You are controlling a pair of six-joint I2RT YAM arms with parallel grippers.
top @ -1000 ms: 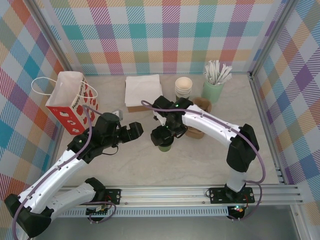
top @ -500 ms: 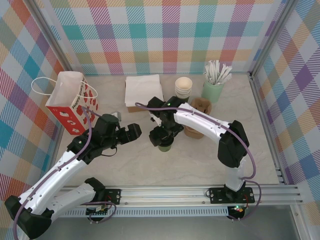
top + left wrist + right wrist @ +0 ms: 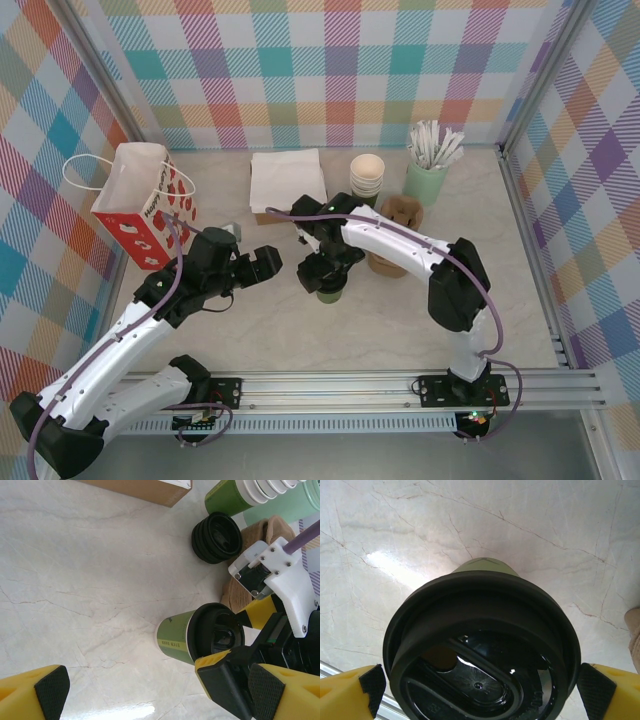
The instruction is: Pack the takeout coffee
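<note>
Coffee cup [image 3: 331, 293]: dark green paper with a black lid [image 3: 482, 645]. It stood upright on the marble table [image 3: 400, 320], near the middle and on the near side of the napkins.

Right gripper [image 3: 325, 270]: sat directly above the cup with its jaws spread wide, one pad [image 3: 372, 685] at each side of the lid's rim. Whether the pads touched the rim could not be told.

Left gripper [image 3: 264, 262]: was just left of the cup and apart from it, jaws wide, with nothing between them.

Paper bag [image 3: 140, 200]: red and white, upright at the table's left edge, well apart from the cup.

Back row: white napkins [image 3: 287, 178] on a brown box, a stack of lidless cups [image 3: 367, 175], and a mint holder [image 3: 426, 182] of white sticks.

Spare lids [image 3: 216, 537]: a black stack that lay beside the lidless cups.
</note>
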